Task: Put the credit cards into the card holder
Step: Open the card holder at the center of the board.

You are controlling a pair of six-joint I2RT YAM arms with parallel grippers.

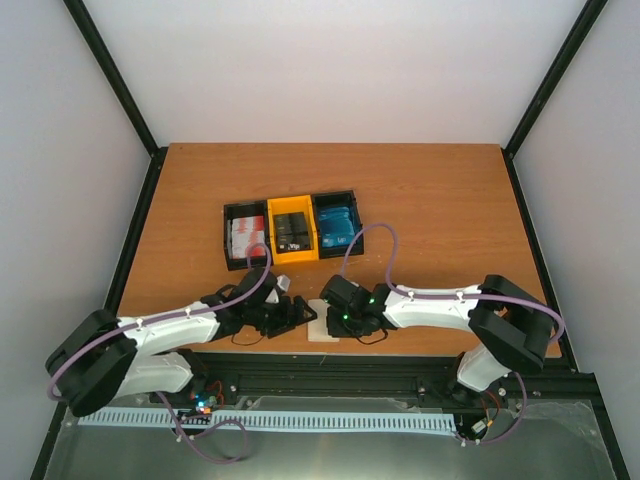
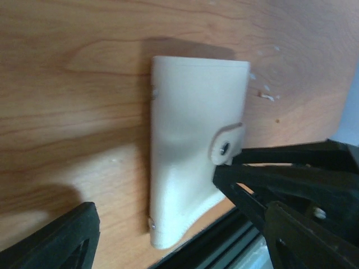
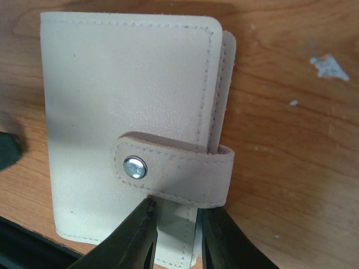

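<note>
The card holder (image 1: 322,333) is a beige wallet lying closed and snapped near the table's front edge, between my two grippers. In the left wrist view, the card holder (image 2: 190,134) lies between the wide-open jaws of my left gripper (image 2: 154,193), also seen from above (image 1: 297,315). In the right wrist view, my right gripper (image 3: 176,204) has its jaws a narrow gap apart, straddling the card holder's (image 3: 129,89) open edge just below the snap tab (image 3: 174,168). From above it (image 1: 338,318) sits at the wallet's right. The credit cards lie in stacks: red-and-white (image 1: 245,240), black (image 1: 293,232), blue (image 1: 336,230).
The card stacks sit in a black-and-yellow three-compartment tray (image 1: 228,210) at mid-table, behind both grippers. A black rail (image 2: 224,238) runs along the table's front edge right beside the wallet. Black frame posts stand at the table's back corners.
</note>
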